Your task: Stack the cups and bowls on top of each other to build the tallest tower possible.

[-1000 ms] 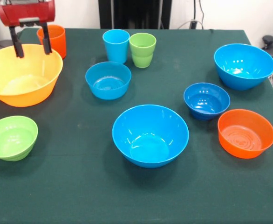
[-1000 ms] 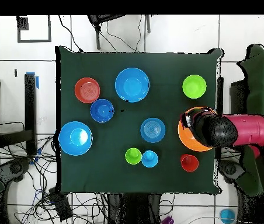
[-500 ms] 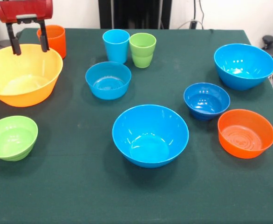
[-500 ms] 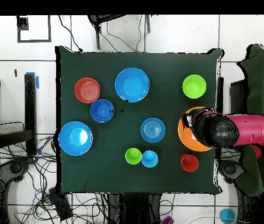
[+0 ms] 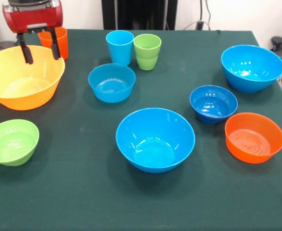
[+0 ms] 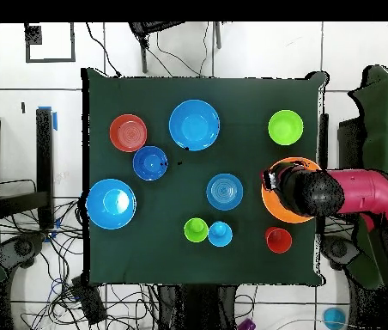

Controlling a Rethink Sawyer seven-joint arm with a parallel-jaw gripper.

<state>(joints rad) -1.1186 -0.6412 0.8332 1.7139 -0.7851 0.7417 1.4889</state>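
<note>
Front view: no readable writing on hand (image 5: 40, 52) or yellow-orange bowl (image 5: 16, 91).

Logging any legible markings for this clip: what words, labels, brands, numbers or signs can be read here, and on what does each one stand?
None can be read.
The bowls, such as the yellow-orange bowl, and the cups, such as the light blue cup, are plain plastic with no print.
The gripper and its red housing show no legible label.
The green tablecloth bears no marking.
</note>
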